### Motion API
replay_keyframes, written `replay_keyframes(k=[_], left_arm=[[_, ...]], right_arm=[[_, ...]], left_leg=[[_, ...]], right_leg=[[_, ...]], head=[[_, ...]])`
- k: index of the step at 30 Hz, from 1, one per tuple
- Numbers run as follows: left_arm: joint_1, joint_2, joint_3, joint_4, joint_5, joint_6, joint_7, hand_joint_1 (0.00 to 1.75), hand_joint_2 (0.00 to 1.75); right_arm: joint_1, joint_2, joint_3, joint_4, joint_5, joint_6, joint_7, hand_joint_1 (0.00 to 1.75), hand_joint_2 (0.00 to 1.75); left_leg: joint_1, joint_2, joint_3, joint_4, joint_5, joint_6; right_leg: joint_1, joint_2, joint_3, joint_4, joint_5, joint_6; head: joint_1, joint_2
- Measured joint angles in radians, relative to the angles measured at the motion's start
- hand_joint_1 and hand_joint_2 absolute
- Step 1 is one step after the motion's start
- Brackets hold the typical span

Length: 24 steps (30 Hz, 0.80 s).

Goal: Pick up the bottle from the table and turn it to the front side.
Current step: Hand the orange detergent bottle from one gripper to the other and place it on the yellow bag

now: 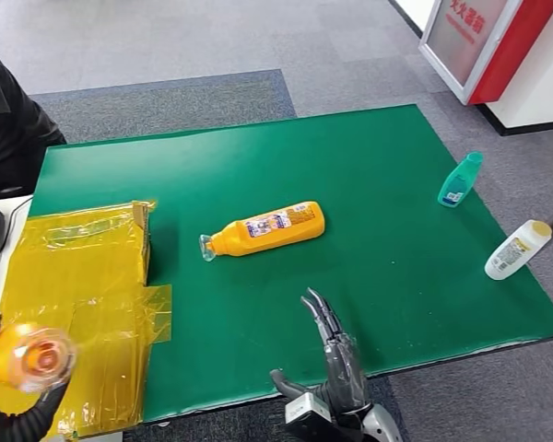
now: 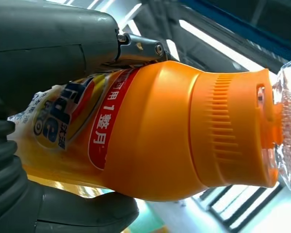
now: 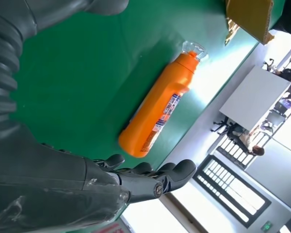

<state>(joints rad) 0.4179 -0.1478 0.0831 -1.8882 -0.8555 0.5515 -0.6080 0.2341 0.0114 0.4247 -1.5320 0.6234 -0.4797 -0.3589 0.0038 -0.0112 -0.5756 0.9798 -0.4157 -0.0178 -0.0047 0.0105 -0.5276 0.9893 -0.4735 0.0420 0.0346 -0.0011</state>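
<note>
So the left hand (image 1: 5, 405) is down at the near left corner of the desk (image 1: 371, 175) and it's got an orange bottle (image 1: 27, 357) in its grip, held over the yellow taped box (image 1: 79, 276). In the head view the clear cap end points pretty much straight at the camera. From the left wrist view you can see the thick thumb and fingers (image 2: 137, 48) wrapped on either side of the bottle body, with the red and yellow label showing and the ribbed orange neck sticking out past the hand.

There's a second orange bottle (image 1: 270, 228) lying on its side near the middle of the green desk top, clear cap pointing toward the left edge and the box, small-print label facing up. The right wrist view shows it flat on the green surface too.

The right hand (image 1: 333, 364) sits at the near edge of the desk, a bit right of the middle, fingers stretched out and slightly spread, holding nothing and not touching the lying bottle.

Over by the right edge there's a small teal bottle (image 1: 460, 180) standing near the far right corner, and a white bottle with a yellowish cap (image 1: 517, 250) standing by the right edge. A person's dark sleeve (image 1: 9, 129) is just past the far left corner.
</note>
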Motion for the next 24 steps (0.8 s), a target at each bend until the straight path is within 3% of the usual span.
replay_keyframes(k=[7, 12, 16, 24], left_arm=[[-0.051, 0.058, -0.011, 0.086, -0.489, 0.012, 0.308, 1.75, 1.75], [-0.162, 0.129, -0.08, 0.231, -0.675, -0.04, 0.511, 1.75, 1.75], [-0.263, 0.184, -0.15, 0.355, -0.706, -0.08, 0.594, 1.75, 1.75], [-0.428, 0.261, -0.268, 0.528, -0.713, -0.165, 0.642, 1.75, 1.75]], right_arm=[[0.0, 0.0, -0.022, -0.018, 0.003, 0.073, 0.0, 0.0, 1.75], [-0.025, 0.0, -0.019, -0.011, 0.003, 0.12, 0.0, 0.0, 1.75], [-0.046, 0.0, -0.002, 0.009, -0.001, 0.143, 0.0, 0.0, 1.75], [-0.075, 0.001, 0.032, 0.057, -0.018, 0.17, -0.003, 0.0, 1.75]], left_leg=[[0.0, 0.0, 0.0, 0.0, 0.0, 0.0], [0.001, 0.0, 0.0, 0.0, 0.001, 0.0], [0.0, 0.0, 0.0, 0.0, 0.002, 0.0], [0.0, 0.0, 0.0, 0.0, 0.002, 0.0]], right_leg=[[0.0, 0.0, -0.002, 0.0, 0.0, 0.0], [0.0, 0.0, -0.001, 0.0, 0.0, 0.0], [0.0, 0.0, 0.002, 0.0, 0.001, 0.0], [0.0, 0.0, 0.003, 0.0, 0.002, 0.0]], head=[[0.0, 0.0], [0.0, 0.0], [0.0, 0.0], [0.0, 0.0]])
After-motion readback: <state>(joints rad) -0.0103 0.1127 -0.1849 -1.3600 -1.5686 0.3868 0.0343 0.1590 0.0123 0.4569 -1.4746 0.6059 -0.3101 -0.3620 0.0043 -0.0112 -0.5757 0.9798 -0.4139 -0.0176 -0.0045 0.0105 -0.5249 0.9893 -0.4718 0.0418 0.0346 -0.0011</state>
